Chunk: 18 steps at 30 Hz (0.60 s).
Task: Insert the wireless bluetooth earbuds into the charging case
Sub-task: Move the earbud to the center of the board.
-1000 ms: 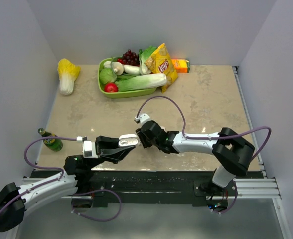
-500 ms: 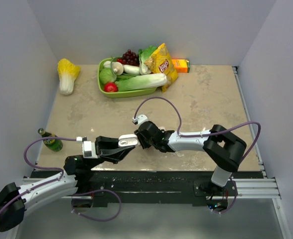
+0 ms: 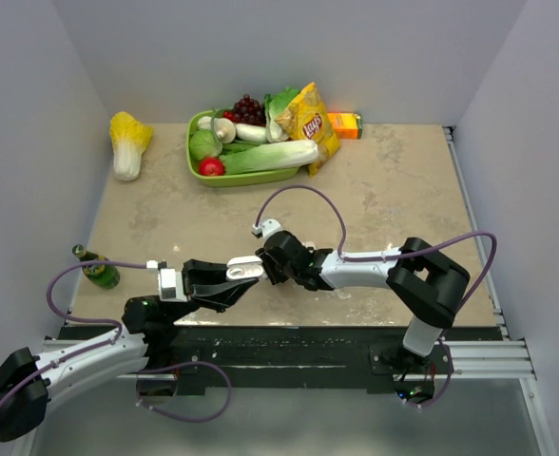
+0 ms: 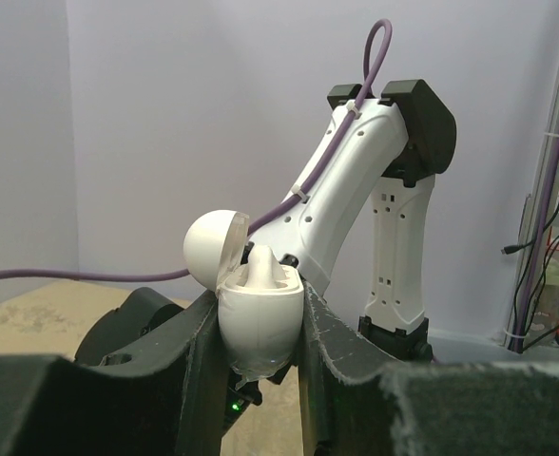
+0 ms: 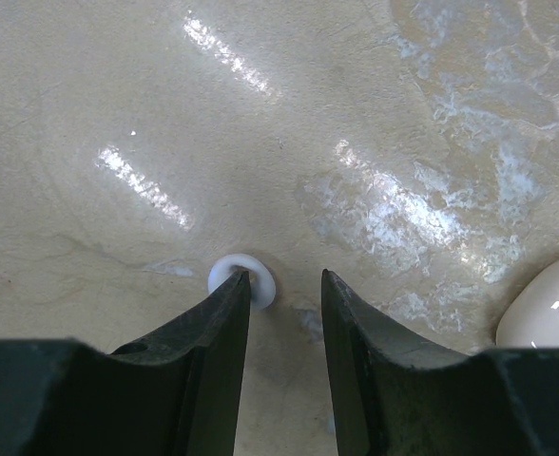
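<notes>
Left wrist: glossy white pebble-shaped charging case [image 4: 259,323].

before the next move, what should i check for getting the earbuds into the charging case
1. charging case clamped in left gripper: ok
2. lid open: ok
3. white piece standing in the case, likely an earbud, fully seated: cannot tell
4. right gripper jaws apart, nothing between them: ok
5. small white ring at one right fingertip is the other earbud: cannot tell
6. right gripper lined up with the case: not ok, the case is out of its wrist view
</notes>
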Tool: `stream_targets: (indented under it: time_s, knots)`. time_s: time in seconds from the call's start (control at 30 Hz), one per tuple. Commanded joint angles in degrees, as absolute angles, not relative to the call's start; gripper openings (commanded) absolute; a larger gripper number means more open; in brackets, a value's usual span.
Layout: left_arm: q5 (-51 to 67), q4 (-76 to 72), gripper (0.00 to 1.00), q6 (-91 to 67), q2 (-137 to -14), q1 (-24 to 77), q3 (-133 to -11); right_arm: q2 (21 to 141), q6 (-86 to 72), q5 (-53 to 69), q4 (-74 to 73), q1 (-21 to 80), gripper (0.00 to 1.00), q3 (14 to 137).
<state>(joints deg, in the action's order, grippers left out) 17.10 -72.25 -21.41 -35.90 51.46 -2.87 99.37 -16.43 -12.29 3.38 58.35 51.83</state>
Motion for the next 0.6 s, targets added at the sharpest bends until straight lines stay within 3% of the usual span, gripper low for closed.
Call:
stream_targets:
  time_s: [0.0,0.57]
  knots:
    - [16.3,-75.8,0.0,-19.7,-35.7,51.9,1.6,99.9,-16.0,-11.5,5.3,58.2,0.4,51.2]
    - [16.3,-75.9,0.0,-19.8,-35.9,51.9,1.7,100.7,-17.2,-7.5,6.4,58.4,0.38,50.0]
